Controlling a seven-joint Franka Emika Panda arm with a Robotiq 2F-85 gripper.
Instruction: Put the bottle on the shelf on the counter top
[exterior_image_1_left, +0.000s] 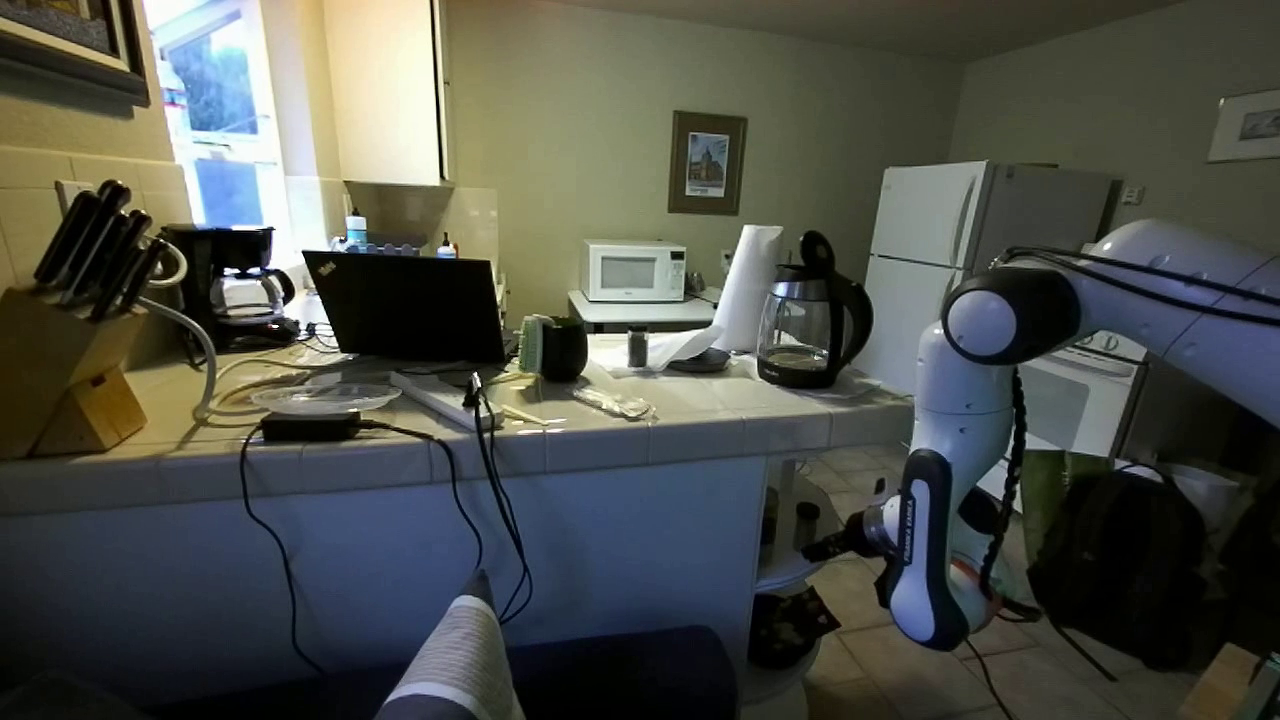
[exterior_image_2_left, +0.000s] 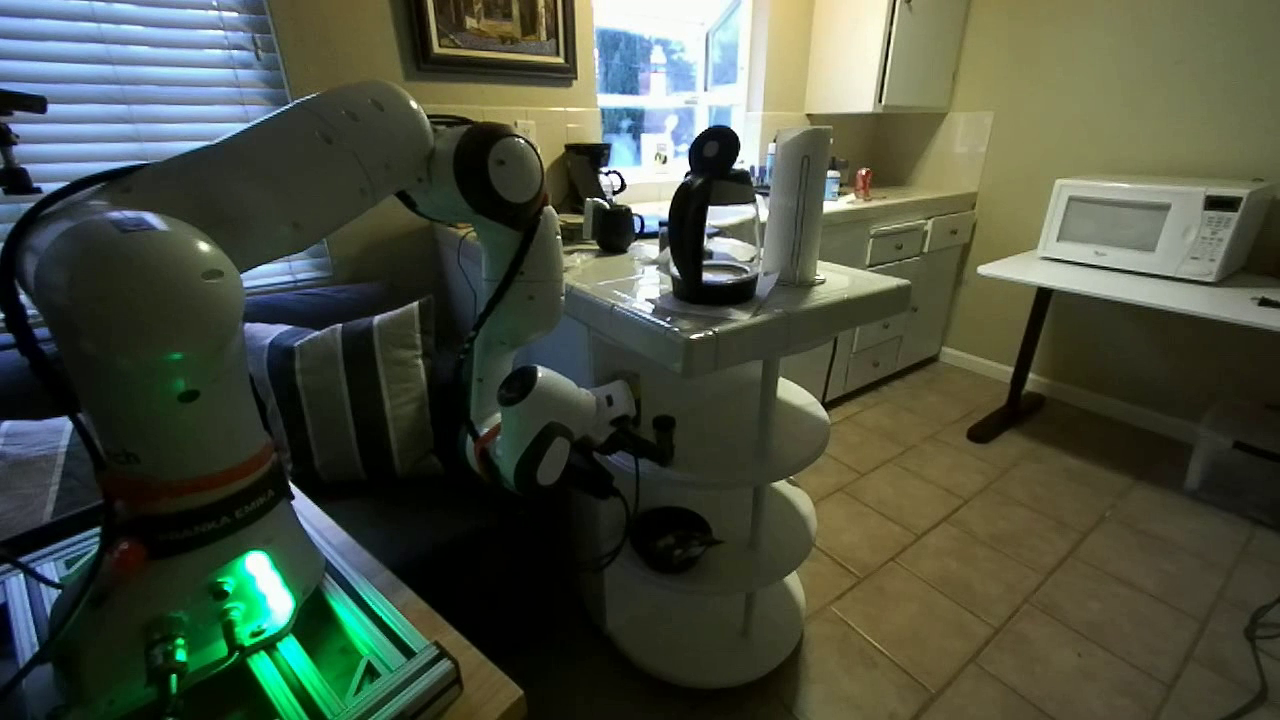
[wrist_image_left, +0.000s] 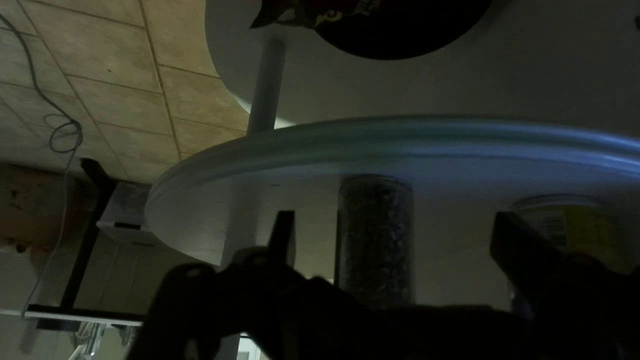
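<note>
On the top round shelf (wrist_image_left: 450, 145): dark-filled bottle (wrist_image_left: 376, 240), upright. End effector (wrist_image_left: 394, 219) with fingers spread wide either side of it, gaps visible. Near one finger, yellow-labelled container (wrist_image_left: 580, 225), partly hidden.

- in an exterior view, cam faces the counter top (exterior_image_1_left: 700, 433) broadside;
- in an exterior view, cam's near the robot base (exterior_image_2_left: 185, 390), aimed at the shelf (exterior_image_2_left: 797, 435);
- both exterior views catch the counter top, arm (exterior_image_1_left: 965, 390), microwave (exterior_image_1_left: 630, 272);
- wrist view's upside down, super close to the shelf
</note>
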